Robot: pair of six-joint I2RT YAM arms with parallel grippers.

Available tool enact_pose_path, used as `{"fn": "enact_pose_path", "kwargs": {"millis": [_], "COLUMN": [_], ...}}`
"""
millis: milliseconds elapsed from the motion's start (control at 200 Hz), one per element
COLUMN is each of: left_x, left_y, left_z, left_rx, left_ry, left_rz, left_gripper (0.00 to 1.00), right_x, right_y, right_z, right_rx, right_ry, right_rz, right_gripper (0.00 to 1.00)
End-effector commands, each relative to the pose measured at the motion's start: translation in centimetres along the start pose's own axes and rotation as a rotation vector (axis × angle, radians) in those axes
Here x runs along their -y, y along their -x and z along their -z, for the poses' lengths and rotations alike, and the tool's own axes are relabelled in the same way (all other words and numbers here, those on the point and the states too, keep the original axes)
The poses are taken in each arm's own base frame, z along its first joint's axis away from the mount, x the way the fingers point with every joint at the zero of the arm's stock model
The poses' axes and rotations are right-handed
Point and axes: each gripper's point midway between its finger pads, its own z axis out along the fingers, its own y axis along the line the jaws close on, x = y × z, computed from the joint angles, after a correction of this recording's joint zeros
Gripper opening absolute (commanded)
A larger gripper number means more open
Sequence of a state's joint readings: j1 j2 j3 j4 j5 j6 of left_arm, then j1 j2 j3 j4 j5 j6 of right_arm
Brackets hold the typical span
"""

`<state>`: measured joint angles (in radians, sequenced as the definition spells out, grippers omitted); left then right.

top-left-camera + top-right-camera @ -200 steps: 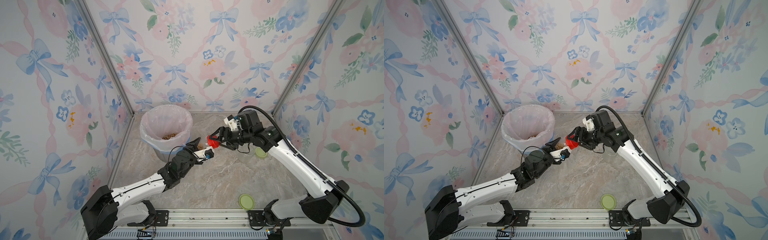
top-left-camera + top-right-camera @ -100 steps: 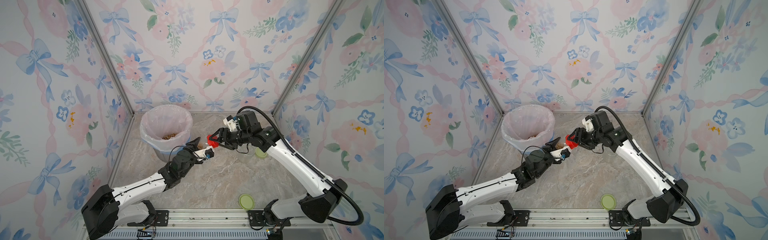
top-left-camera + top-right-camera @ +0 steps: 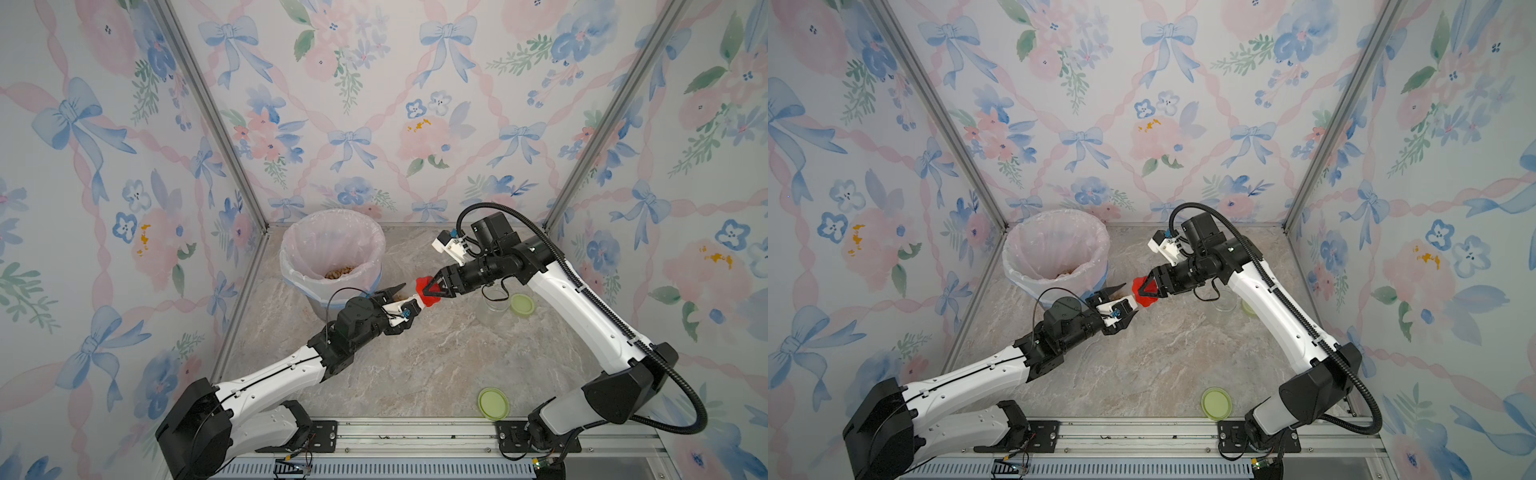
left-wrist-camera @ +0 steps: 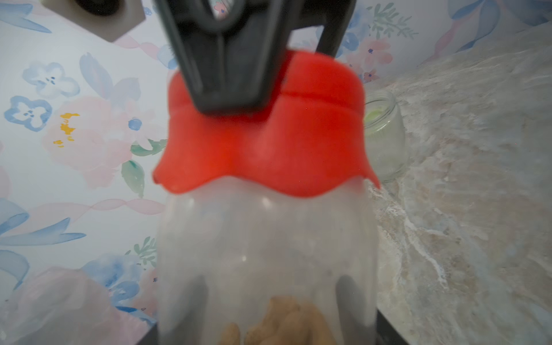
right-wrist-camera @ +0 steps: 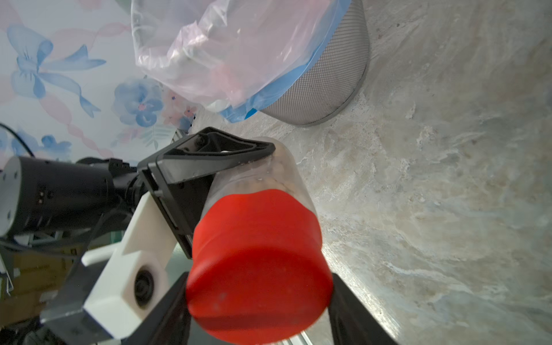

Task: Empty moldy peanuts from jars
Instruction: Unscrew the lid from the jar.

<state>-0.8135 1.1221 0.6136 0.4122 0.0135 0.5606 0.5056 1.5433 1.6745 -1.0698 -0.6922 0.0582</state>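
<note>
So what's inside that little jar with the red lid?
Tan peanuts show through the clear wall of the jar. The red lid covers its mouth and the wall looks foggy, so how many are in there cannot be told.

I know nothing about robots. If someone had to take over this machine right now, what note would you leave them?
The left gripper is shut on the jar, held off the table beside the bin.
The right gripper is shut on the red lid, which sits on that jar.
Some peanuts are in the held jar, more in the bin.
Done: an empty jar stands open. Two green lids lie loose, one beside it, one by the front rail.
Left: take off the red lid and tip the peanuts into the bin. No third jar is visible.
</note>
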Motion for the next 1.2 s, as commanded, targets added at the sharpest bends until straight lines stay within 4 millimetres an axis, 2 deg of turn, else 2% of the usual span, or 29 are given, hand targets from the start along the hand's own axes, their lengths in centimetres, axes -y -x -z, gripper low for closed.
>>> {"fn": "enact_pose_path", "kwargs": {"millis": [0,330,585,665,750,860,930,1000,1060,1195], "left_x": [0.0,-0.3,-0.4,-0.6,-1.0,-2.4,-3.8,-4.9,-5.8,-6.5], "left_y": [5.1,5.0,4.7,4.6,4.4,4.0,3.7,3.4,3.1,2.4], "left_z": [1.3,1.6,1.3,1.4,1.4,1.4,1.4,1.4,1.4,1.3], "left_rx": [0.23,0.228,0.216,0.21,0.198,0.161,0.123,0.084,0.045,-0.021], "left_ry": [-0.052,-0.041,-0.03,-0.021,0.005,0.082,0.153,0.215,0.267,0.325], "left_rz": [0.076,0.081,0.077,0.075,0.066,0.042,-0.01,-0.054,-0.098,-0.171], "left_gripper": [0.0,0.0,0.0,0.0,0.0,0.0,0.0,0.0,0.0,0.0], "right_x": [0.8,0.8,0.8,1.4,1.9,2.8,3.4,3.1,2.5,0.6], "right_y": [0.0,0.2,0.9,1.7,3.2,5.1,5.2,4.8,4.1,2.7], "right_z": [1.9,2.9,3.2,4.1,6.2,9.4,10.1,9.2,8.2,6.3], "right_rx": [-0.005,-0.032,0.024,0.078,0.198,0.387,0.428,0.437,0.466,0.402], "right_ry": [-0.002,0.008,-0.024,-0.075,-0.108,-0.133,-0.1,-0.027,0.006,-0.001], "right_rz": [0.252,0.321,0.314,0.294,0.248,0.034,-0.218,-0.434,-0.569,-0.646], "right_gripper": [0.54,0.55,0.7,0.75,0.8,0.92,0.89,0.8,0.8,0.79]}}
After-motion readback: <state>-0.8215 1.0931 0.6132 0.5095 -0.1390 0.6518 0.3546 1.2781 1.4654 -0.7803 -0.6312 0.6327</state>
